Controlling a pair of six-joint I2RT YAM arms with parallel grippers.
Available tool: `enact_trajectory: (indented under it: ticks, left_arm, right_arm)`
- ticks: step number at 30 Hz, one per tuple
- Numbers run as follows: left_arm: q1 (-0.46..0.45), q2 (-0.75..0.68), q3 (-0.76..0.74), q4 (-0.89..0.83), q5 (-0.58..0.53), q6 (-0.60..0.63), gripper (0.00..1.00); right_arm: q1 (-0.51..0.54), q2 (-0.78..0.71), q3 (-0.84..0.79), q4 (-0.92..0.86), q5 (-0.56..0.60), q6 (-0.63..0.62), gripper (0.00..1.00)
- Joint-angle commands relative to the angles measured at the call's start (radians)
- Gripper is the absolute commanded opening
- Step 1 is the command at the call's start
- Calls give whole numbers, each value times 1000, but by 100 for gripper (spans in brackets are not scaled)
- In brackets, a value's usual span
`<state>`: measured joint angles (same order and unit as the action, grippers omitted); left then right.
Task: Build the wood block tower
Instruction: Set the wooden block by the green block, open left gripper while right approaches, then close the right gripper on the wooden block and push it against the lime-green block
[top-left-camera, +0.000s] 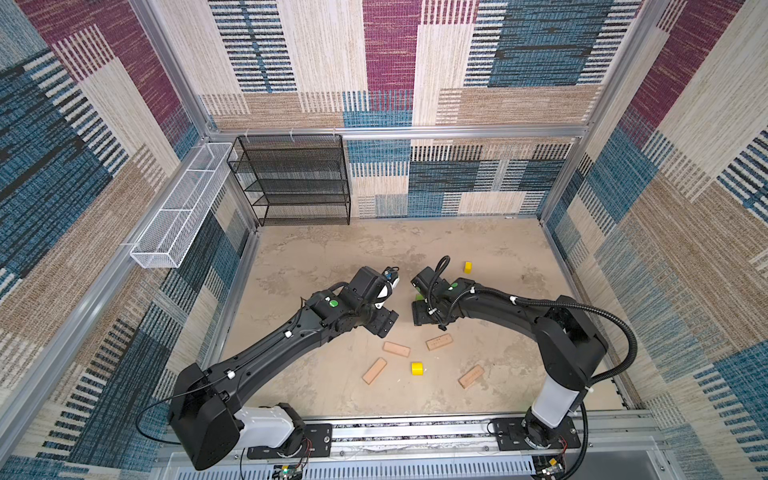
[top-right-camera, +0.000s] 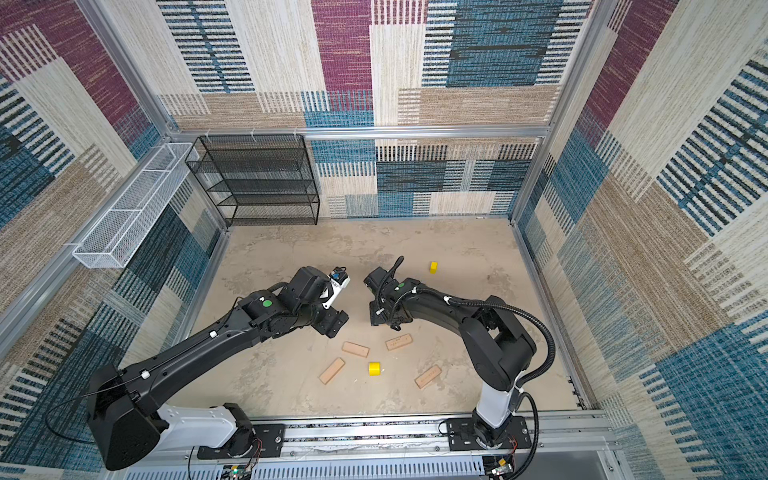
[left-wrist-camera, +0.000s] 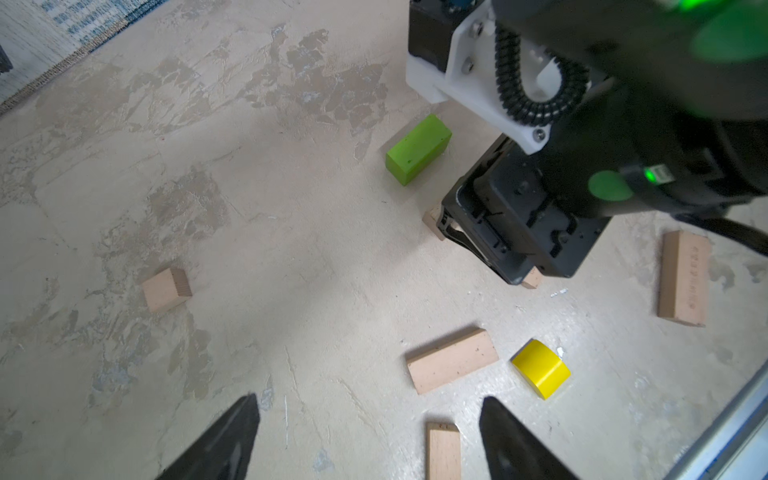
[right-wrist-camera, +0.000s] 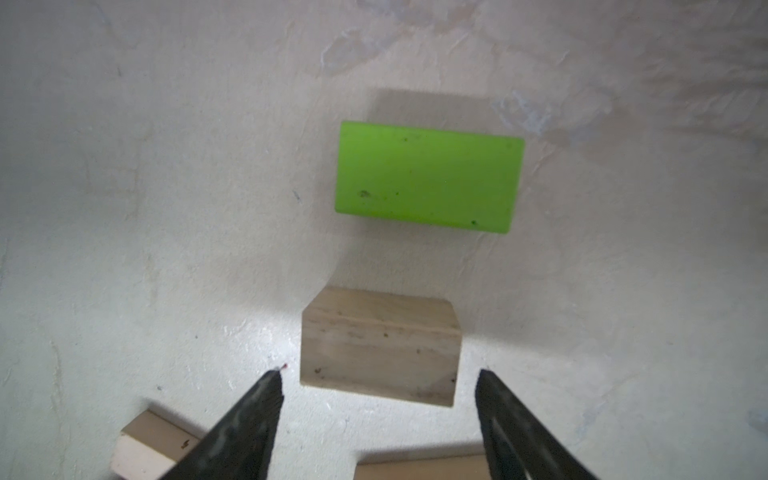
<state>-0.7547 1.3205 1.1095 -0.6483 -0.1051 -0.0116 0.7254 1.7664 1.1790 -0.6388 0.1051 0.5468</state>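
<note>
Right gripper (right-wrist-camera: 379, 374): jaws apart, poised low over tan block (right-wrist-camera: 380, 345), nothing clamped. Left gripper (left-wrist-camera: 370, 399): jaws apart, empty. Green brick (right-wrist-camera: 428, 176) just beyond block. Planks (top-left-camera: 396, 348), yellow pieces (top-left-camera: 417, 368) scattered singly on table (top-left-camera: 332, 249). No stacking done; whole tower left to build.

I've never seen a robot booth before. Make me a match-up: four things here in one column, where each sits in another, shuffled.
1. green brick
2. nearer yellow block
3. black mesh rack
4. white mesh basket

A. against the back wall
B. hung on the left side wall
C. on the floor among tan planks
D. just past a tan block in front of the open right pincer

Pairs: 1-D, 2-C, 3-A, 4-B
</note>
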Motion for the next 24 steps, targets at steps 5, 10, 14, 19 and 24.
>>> enact_trajectory:
  ticks: [5,10,14,19,24]
  left_arm:
    - [2,-6,5,-14,-34,25,88]
    - [2,-13,3,-16,-46,29,88]
    - [2,-18,5,-18,-63,25,88]
    - [2,-22,7,-22,-75,24,88]
    - [2,-25,7,-22,-83,24,88]
  right_arm:
    - [2,16,18,-2,-4,17,75]
    - [2,25,24,-12,-2,20,71]
    - [1,30,31,-19,0,25,68]
    - [0,41,41,-30,-2,24,67]
    - [1,50,50,-43,5,31,72]
